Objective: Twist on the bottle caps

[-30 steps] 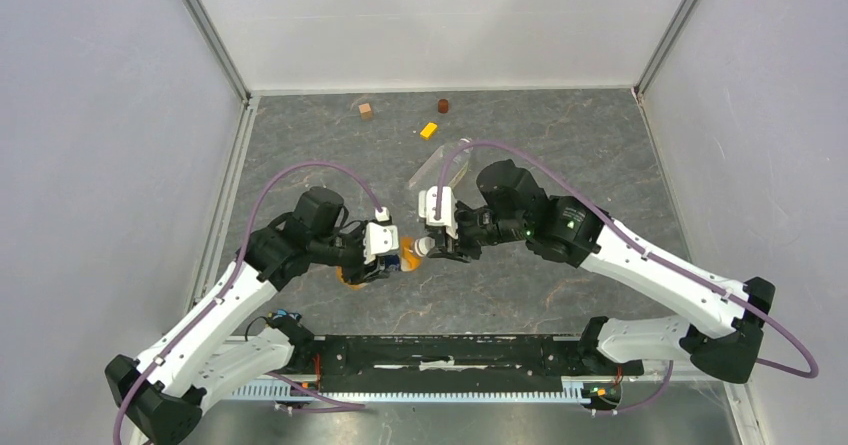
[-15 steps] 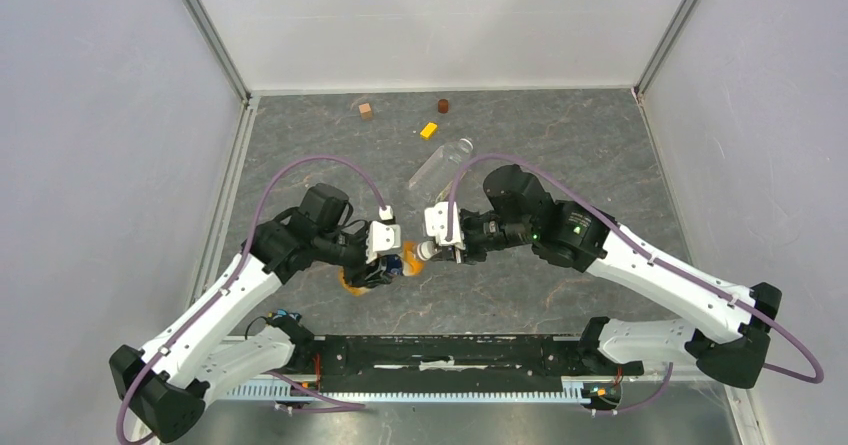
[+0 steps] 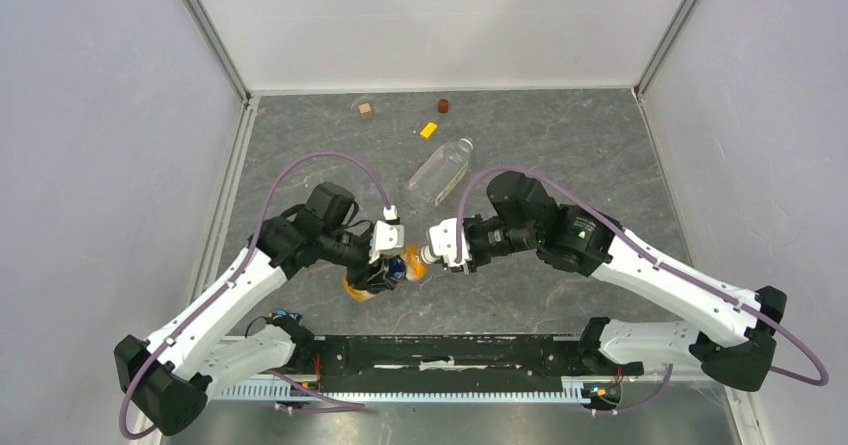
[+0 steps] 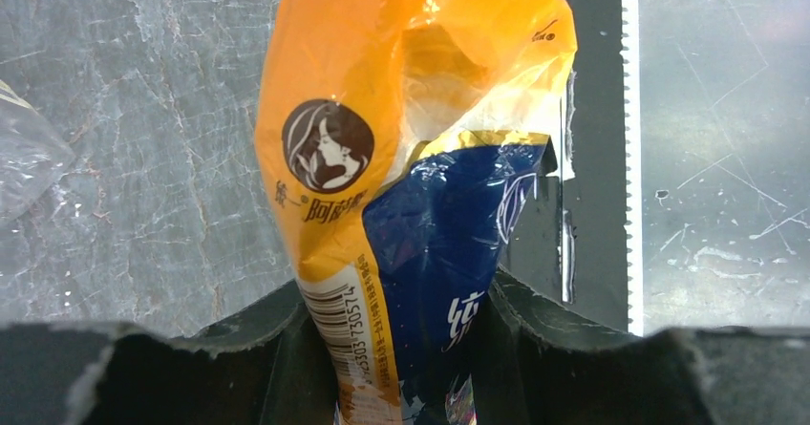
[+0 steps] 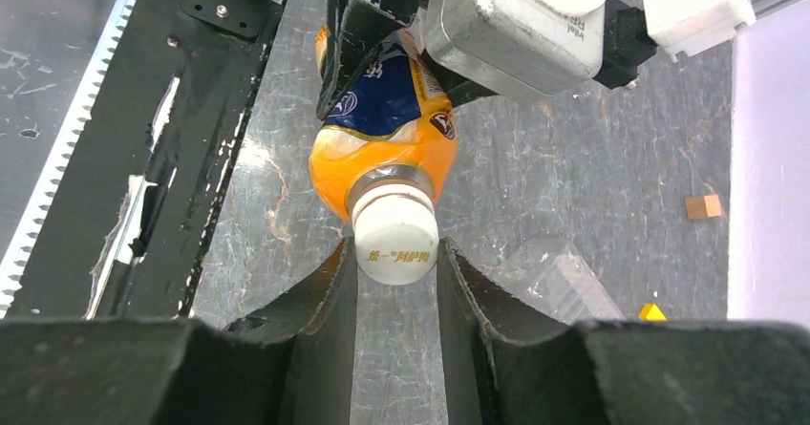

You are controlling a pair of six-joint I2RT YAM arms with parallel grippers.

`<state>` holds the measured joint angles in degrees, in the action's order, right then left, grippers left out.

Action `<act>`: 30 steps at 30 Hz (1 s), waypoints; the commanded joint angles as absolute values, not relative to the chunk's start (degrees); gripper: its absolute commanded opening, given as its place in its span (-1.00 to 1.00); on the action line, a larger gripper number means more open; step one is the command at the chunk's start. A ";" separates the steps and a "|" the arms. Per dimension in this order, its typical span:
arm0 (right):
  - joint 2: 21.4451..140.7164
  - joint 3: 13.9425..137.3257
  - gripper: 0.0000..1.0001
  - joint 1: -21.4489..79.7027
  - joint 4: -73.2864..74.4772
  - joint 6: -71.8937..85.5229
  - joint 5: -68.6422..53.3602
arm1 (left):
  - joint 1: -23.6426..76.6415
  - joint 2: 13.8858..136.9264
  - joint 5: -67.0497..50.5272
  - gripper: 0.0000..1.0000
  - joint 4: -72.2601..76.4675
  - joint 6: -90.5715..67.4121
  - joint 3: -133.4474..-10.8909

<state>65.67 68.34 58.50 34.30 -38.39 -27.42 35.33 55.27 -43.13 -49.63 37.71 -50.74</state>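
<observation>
Left arm: bent inward; the left gripper clamps tight on the small orange plastic bottle with dark blue label, held above the table.
Bottle axis: clearly tilted, neck pointing up and to the right.
Cap: the small round white plastic cap sits on this neck.
Right arm: the right gripper is closed on the cap, in line with the axis; we judge a wrist turn comes next.
Far: the large clear plastic bottle lies on the table, apart.

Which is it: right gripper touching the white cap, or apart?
Touching. Right wrist view shows the right gripper shut on the white cap, fingers pressing its sides.
</observation>
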 commanded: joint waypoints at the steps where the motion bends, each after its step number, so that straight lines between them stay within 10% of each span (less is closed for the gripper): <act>1: 68.30 66.83 -0.81 59.59 34.06 -37.57 -31.02 | 37.32 51.16 -50.85 -0.26 -32.46 35.73 -52.04; 30: 75.87 70.06 -1.00 51.75 25.13 13.61 -16.85 | 43.08 38.75 -25.01 -0.64 -4.94 28.38 -37.56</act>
